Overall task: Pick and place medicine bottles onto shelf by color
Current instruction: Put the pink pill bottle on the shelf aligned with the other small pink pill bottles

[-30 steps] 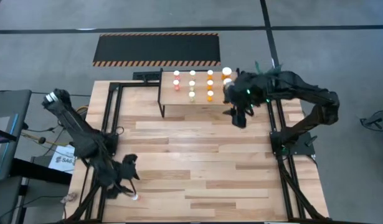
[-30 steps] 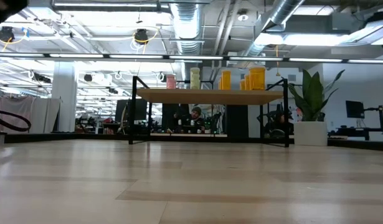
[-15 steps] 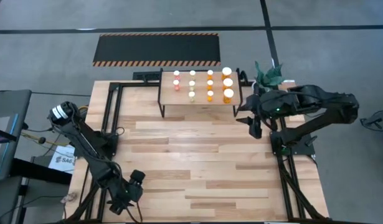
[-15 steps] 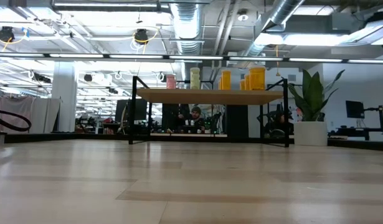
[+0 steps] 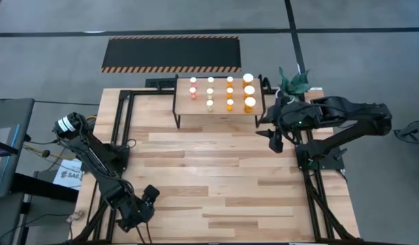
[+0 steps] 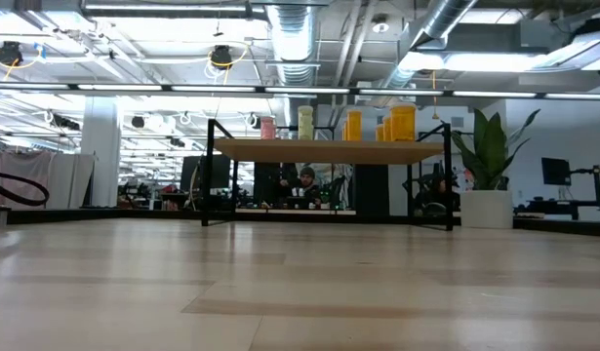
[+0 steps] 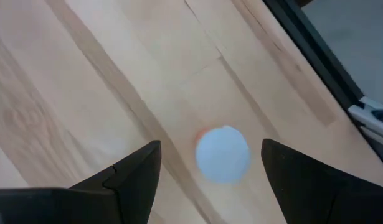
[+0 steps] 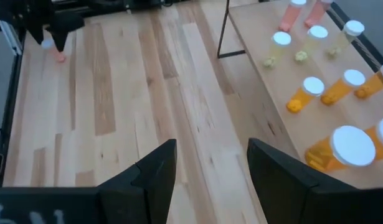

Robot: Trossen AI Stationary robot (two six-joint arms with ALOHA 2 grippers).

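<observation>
Left gripper (image 5: 137,216) hangs at the lower left of the high view, over the table's near left corner, its fingers (image 7: 132,177) spread wide and grasping nothing; between them, in the left wrist view, stands one small bottle (image 7: 223,154) with a white cap and a hint of red-pink body, upright on the plank table (image 5: 216,184) and touching neither finger; the right wrist view shows this same bottle far off at its upper left, under the dark left arm; right gripper (image 5: 274,141) sits at the middle right of the high view, just beside the shelf's right end and above the table edge, its fingers (image 8: 157,168) parted with only bare planks between them; farther back, at the upper centre of the high view, the shelf (image 5: 219,109) carries the other medicine bottles (image 5: 229,92) in rows, red-pink at its left, pale yellow-green next, orange to the right, the larger orange ones (image 8: 340,148) at the right end; behind the shelf's right corner stands a potted plant (image 5: 293,79); beyond the table lies a black mat (image 5: 172,53) with striped edges.
</observation>
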